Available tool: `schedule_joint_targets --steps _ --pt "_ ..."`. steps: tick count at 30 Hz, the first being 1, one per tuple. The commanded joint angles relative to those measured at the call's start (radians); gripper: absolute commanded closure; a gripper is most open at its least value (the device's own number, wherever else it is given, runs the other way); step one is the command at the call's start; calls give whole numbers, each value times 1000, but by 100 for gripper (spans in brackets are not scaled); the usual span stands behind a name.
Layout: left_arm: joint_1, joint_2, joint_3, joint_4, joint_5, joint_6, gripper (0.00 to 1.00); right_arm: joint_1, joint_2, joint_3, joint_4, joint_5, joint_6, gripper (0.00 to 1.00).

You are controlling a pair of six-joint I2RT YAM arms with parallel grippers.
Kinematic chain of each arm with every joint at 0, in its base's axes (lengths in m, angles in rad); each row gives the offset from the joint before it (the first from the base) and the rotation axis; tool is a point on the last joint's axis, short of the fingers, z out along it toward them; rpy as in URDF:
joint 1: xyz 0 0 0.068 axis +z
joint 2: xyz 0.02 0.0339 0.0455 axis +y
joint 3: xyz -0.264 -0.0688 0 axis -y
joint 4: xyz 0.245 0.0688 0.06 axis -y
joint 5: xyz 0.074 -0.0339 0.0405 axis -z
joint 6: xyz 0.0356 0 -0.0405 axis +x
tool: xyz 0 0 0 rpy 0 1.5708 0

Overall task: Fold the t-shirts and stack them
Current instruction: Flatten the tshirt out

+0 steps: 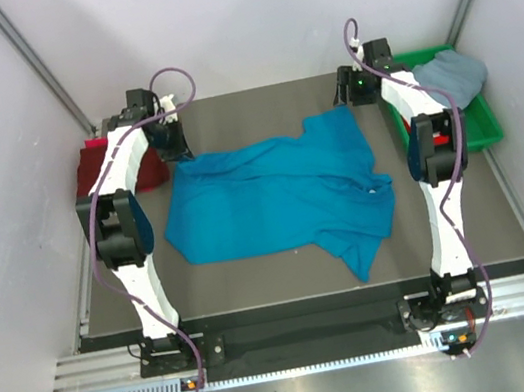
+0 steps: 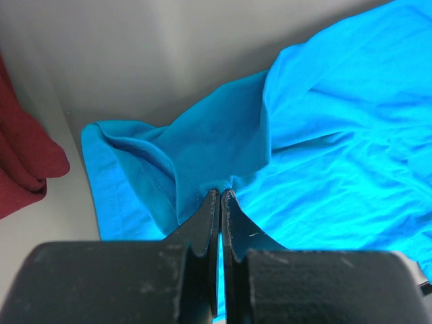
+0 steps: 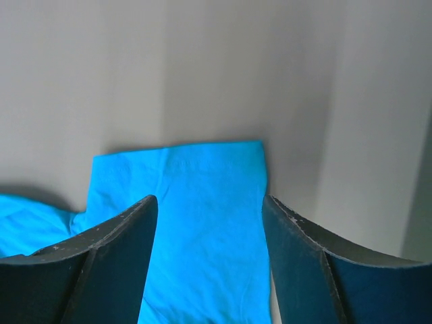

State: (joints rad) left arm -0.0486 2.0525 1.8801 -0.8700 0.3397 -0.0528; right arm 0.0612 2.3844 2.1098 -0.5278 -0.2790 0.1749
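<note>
Early stage, I'd say: on the desk the blue shirt lies spread but rumpled, not yet folded. Grey shirt sits in the bin far right, and maroon shirt far left is prob. already folded. L claw is pinched on blue shirt's far-left corner; R claw gapes wide over its far-right sleeve, holding nothing.

Far-left table corner, maroon shirt: I see only part, the left arm covers the rest. Far-right corner, grey-blue shirt in green bin: near side behind the right arm. Centre, turquoise shirt: cut off by my right wrist view's bottom edge, and the cloth pinched inside the left gripper is hidden from me.
</note>
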Motion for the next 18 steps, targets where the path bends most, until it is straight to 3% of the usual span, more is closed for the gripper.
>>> schedule_joint_targets --steps 1,13,14,18 --pt "-4 -11 -9 -1 1 16 100 0 39 42 22 17 -5 36" --pt "-25 -9 -9 8 -7 5 100 -6 90 30 5 32 5 35" --pt "-28 -9 -10 6 -11 7 100 -9 99 36 5 32 6 37" --pt "-39 -5 -13 6 -14 8 100 -12 101 41 3 18 11 65"
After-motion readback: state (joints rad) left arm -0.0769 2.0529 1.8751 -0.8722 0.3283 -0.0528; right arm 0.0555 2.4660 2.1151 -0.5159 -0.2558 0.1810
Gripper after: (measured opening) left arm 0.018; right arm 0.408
